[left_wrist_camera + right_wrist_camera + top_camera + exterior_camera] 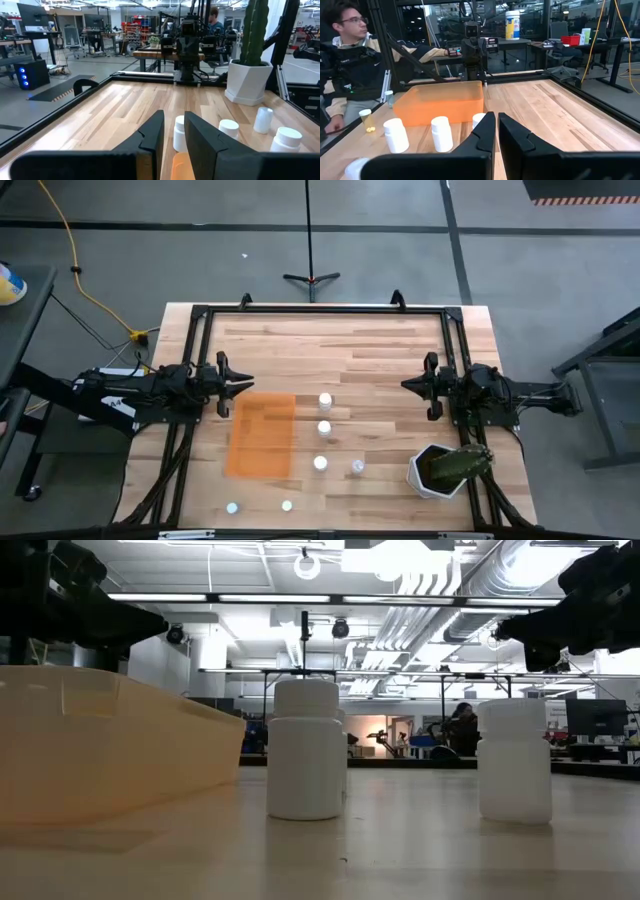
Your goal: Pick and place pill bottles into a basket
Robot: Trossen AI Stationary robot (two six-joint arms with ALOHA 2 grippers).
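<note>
The orange tray point(262, 435) lies flat on the table's left half; it also shows in the low view point(100, 750) and right wrist view point(442, 102). Several small white pill bottles stand upright on the wood: three in a column right of the tray point(325, 400) point(324, 428) point(320, 463), one beside them point(357, 468), two near the front edge point(232, 507) point(287, 505). My left gripper point(243, 387) point(174, 125) hovers at the tray's far left corner, open by a narrow gap, empty. My right gripper point(408, 385) point(496, 122) hovers right of the bottles, shut, empty.
A white hexagonal pot with a green plant point(440, 470) stands at the front right, in front of the right arm. A black frame point(320, 308) runs round the table. A person point(350, 60) sits beyond the table's left edge, with small vials point(366, 120) nearby.
</note>
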